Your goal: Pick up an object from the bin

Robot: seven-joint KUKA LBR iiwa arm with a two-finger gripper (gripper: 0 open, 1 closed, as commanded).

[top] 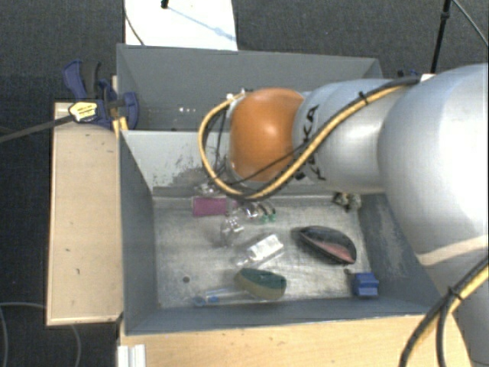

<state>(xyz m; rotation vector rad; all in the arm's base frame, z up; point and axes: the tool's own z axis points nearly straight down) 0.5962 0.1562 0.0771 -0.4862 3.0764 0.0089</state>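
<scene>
Patience seems the main need of the step in hand. The pincer (234, 225) hangs low near the back wall of the bin (141, 205), under the arm's orange cover. Whether it is open or closed cannot be told, nor whether it has hold of anything. The likeliest thing to take is a magenta cylinder (208, 206) just to its left, perhaps touching it. A clear plastic packet (260, 248) lies just in front and slightly right. A sound grasp probably means centring over one of these alone and closing across the cylinder's short axis, so that it does not roll off.

In front and to the left lies a thin blue stick (208, 300). Straight in front, past the packet, is an oval green-topped sponge (262, 283). A small green scrap (268, 216) sits just right. Well to the right are a dark oval with a pink middle (328, 245) and a blue block (365, 284). The back wall close behind looks like the tightest constraint.
</scene>
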